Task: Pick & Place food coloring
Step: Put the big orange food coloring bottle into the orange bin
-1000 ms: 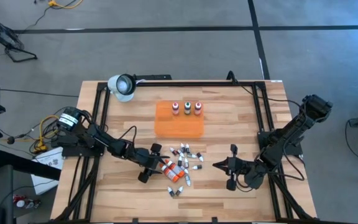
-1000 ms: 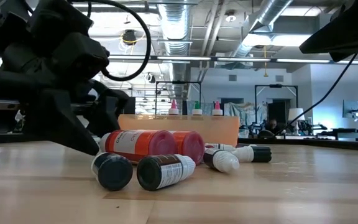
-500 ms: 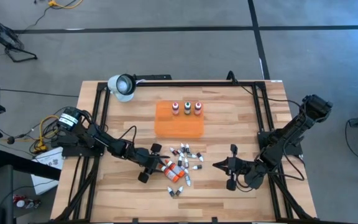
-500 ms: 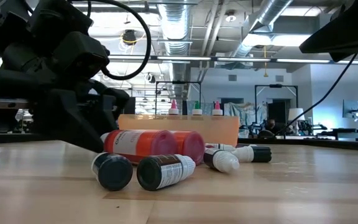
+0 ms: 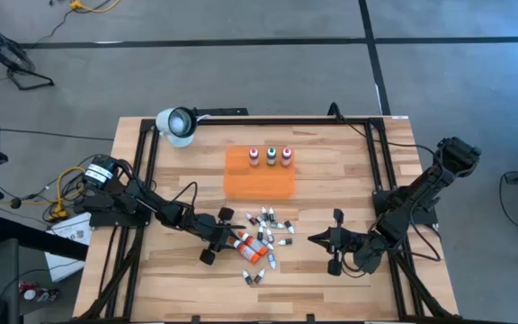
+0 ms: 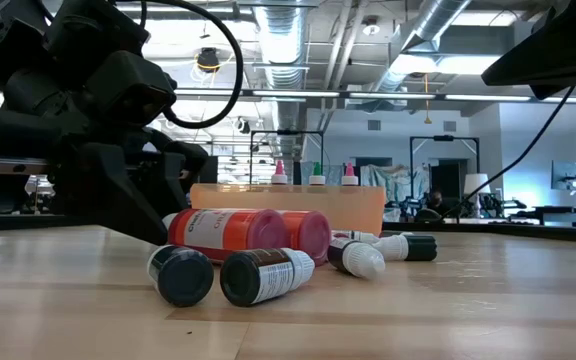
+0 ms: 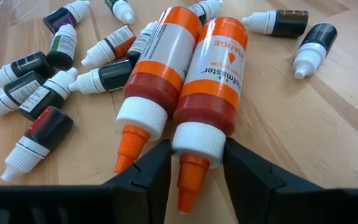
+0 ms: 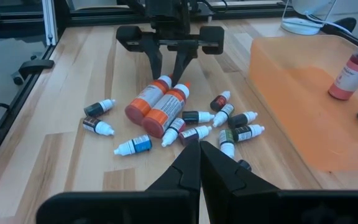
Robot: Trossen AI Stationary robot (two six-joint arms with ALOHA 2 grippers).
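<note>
Two large orange bottles [image 7: 185, 74] lie side by side on the tabletop [image 5: 331, 270] amid scattered small vials [image 5: 272, 229]. Left end effector [image 7: 194, 163] is clamped on the white cap of one orange bottle. Right end effector [image 8: 199, 163] waits near the pile, fingers together. Three bottles [image 5: 270, 157] stand upright in the orange tray [image 5: 259, 184]. Step in hand: grasp. Next move likely calls for a lift clear of the neighbouring bottle, then a carry to the tray.

Bright, even overhead light fills the room; long ceiling strip lamps [image 6: 438, 97] glare white at twelve o'clock. The pale wooden tabletop [image 6: 448, 300] shows soft sheen and faint shadows. Distant background looks hazy; nearest white-capped small vials [image 6: 180, 275] slightly soft.
</note>
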